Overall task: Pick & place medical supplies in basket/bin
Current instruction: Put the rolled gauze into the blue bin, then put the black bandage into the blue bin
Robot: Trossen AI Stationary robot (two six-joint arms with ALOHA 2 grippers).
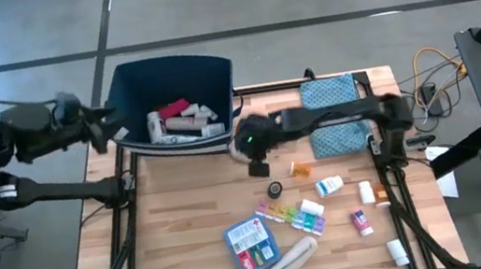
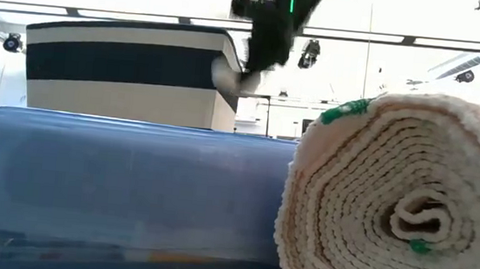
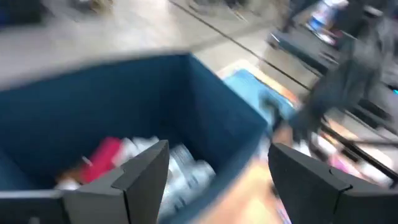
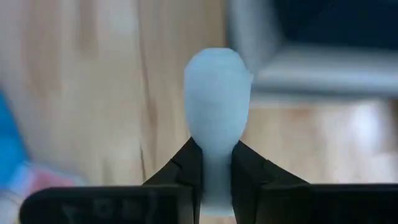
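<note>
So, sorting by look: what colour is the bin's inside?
Dark navy blue bin, best seen in the left wrist view.

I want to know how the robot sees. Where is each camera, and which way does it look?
High view: above, looking straight down on the table, bin and both arms.
Low view: at table height, looking level past a bandage roll; an arm comes from above.
Left wrist view: on the left arm, facing into the bin past the open left tool.
Right wrist view: on the right arm; right tool grips a small pale item.
High and left wrist share the bin.
</note>
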